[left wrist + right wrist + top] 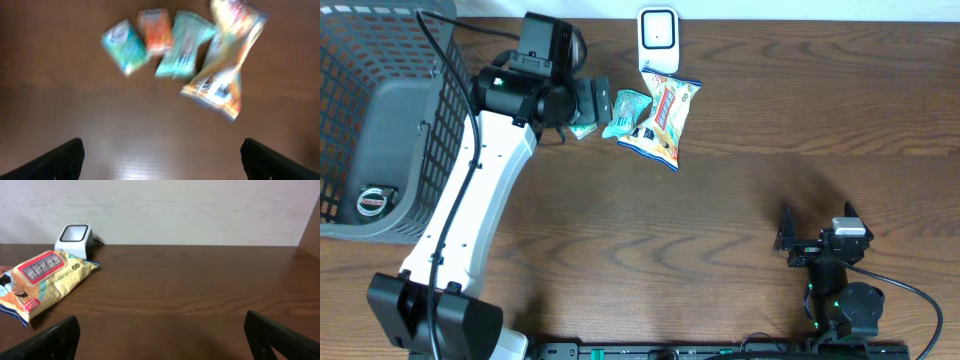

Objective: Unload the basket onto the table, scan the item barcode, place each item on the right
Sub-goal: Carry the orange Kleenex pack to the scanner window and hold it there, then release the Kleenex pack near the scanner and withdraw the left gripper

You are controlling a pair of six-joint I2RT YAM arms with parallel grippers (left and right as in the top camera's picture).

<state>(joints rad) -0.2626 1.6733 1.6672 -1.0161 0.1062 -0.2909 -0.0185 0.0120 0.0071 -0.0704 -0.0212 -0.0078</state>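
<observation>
Your left fingers [60, 162] are standing wide apart with nothing between them, only bare wood of the worktop [720, 220] showing in the gap. They are hovering over the back part of the worktop, left of its middle, and pointing at a loose row of packets. The left wrist view is blurring, so no print can be read. Nearest the fingers, a small teal packet [125, 45] is lying beside an orange packet [156, 30]. Next along, a pale teal packet [625, 113] is lying just beside the snack bag [665, 120].

The snack bag, yellow and orange with a red label, is lying flat near the back edge at about its middle. Its upper end is reaching right up to the base of the white scanner [658, 38], which is standing upright at the back edge.

Your right fingers [55, 340] are also spreading wide and holding nothing. They are hovering well above the right side of the worktop, about midway from front to back, well apart from the packets, and facing the scanner and the snack bag across open wood.

At the left edge, a grey wire basket [350, 120] is occupying the back left corner. A round black and red thing [375, 200] is lying inside it; you cannot tell what it is.
</observation>
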